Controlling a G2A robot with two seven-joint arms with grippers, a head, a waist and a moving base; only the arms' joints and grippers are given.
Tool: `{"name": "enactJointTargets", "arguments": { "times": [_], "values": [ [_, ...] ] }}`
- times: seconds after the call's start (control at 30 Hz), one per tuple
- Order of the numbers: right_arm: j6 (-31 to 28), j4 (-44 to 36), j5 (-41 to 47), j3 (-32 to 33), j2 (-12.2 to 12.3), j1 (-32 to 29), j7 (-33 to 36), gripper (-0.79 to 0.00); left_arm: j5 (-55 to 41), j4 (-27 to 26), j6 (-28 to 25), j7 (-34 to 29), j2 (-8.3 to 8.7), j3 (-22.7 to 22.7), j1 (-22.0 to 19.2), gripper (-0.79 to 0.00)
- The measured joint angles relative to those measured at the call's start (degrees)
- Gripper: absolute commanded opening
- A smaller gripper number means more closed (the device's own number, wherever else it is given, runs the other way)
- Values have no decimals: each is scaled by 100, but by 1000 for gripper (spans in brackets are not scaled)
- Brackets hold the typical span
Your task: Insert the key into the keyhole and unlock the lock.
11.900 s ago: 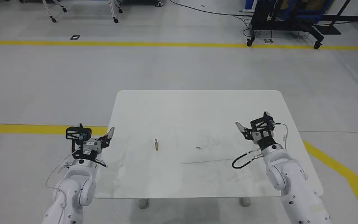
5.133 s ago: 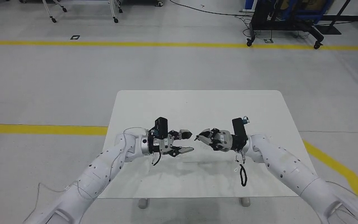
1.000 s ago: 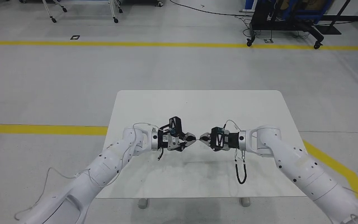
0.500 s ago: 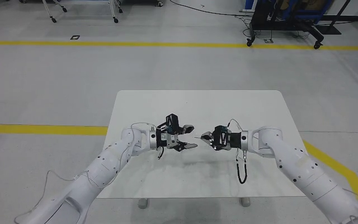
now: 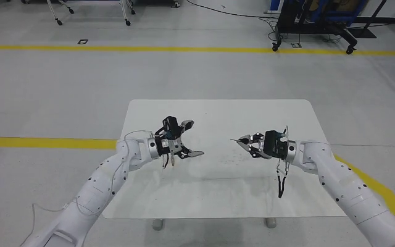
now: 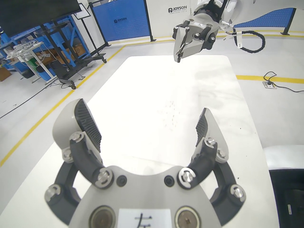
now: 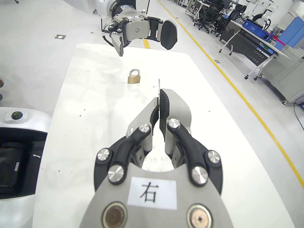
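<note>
The right gripper (image 7: 159, 96) is pinching the key (image 7: 159, 83) between fingers pressed tight together. The thin blade is sticking out past the fingertips and pointing across the table (image 7: 99, 124) toward the other arm. The left gripper (image 6: 142, 107) is hanging above the table with its fingers spread wide, and the lock (image 7: 134, 76), small and brass-coloured, is standing upright on the table almost directly beneath the left gripper, touching neither gripper and sitting apart from the key.
</note>
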Motion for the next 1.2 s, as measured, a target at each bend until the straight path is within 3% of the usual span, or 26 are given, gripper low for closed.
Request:
{"name": "enactJointTargets", "arguments": {
  "times": [0.17, 0.3, 0.4, 0.53, 0.63, 0.73, 0.9, 1.17, 1.2],
  "values": [
    [-1, 1, 25, -2, -1, 2, 20, -785, 35, -31, 26, -21, 1, 3, 12, 0],
    [-1, 1, 24, -2, -1, 2, 19, -785, 545, -697, 628, -222, 133, -286, 396, 0],
    [-1, 1, 24, -2, -1, 2, 19, -785, 966, -1406, 845, -655, 374, -872, 984, 0],
    [-1, 1, 24, -2, -1, 2, 19, -785, 913, -2536, 1020, -1880, 686, -1947, 2142, 0],
    [-1, 1, 24, -2, -1, 2, 19, -785, 428, -3186, 1183, -2874, 800, -2592, 2935, 0],
    [-1, 1, 24, -2, -1, 2, 19, -785, -176, -3410, 1203, -3611, 819, -2789, 3349, 0],
    [-1, 1, 24, -2, -1, 2, 19, -785, -1042, -3024, 1309, -4151, 744, -2518, 3135, 0],
    [-1, 1, 24, -2, -1, 2, 20, -785, -1665, -1974, 1513, -4867, 565, -1814, 2306, 0],
    [-1, 1, 24, -2, -1, 2, 20, -785, -1706, -1890, 1512, -4902, 543, -1731, 2224, -37]
  ]
}}
